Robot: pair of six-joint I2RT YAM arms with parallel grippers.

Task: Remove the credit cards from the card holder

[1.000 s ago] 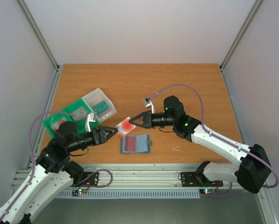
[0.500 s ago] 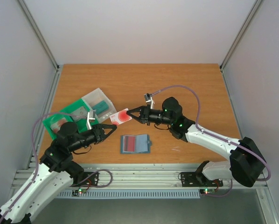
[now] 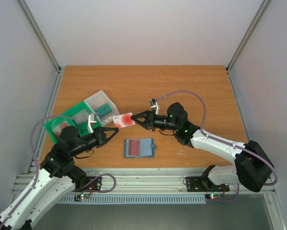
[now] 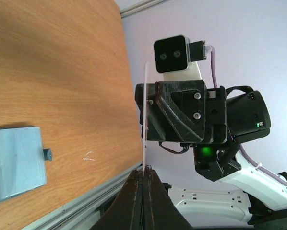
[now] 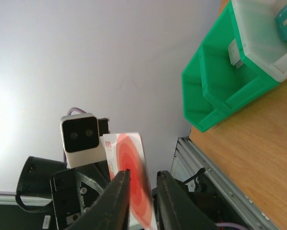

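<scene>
A white credit card with a big red round mark hangs in the air between the two arms. My left gripper is shut on its lower edge; in the left wrist view the card stands edge-on out of the shut gripper. My right gripper faces it from the right. Its jaws stand slightly apart, with the card between them. The slate-blue card holder lies open on the table below, a reddish-pink card in its left leaf. The left wrist view shows its tab clasp.
A green tray with a clear box holding teal blocks stands at the left, just behind my left arm. The right wrist view shows the tray and the box. The table's metal front rail runs below the holder.
My left gripper has closed on the red-marked card. The right arm carried the card left and away from the holder, and its jaws have since parted a little.
</scene>
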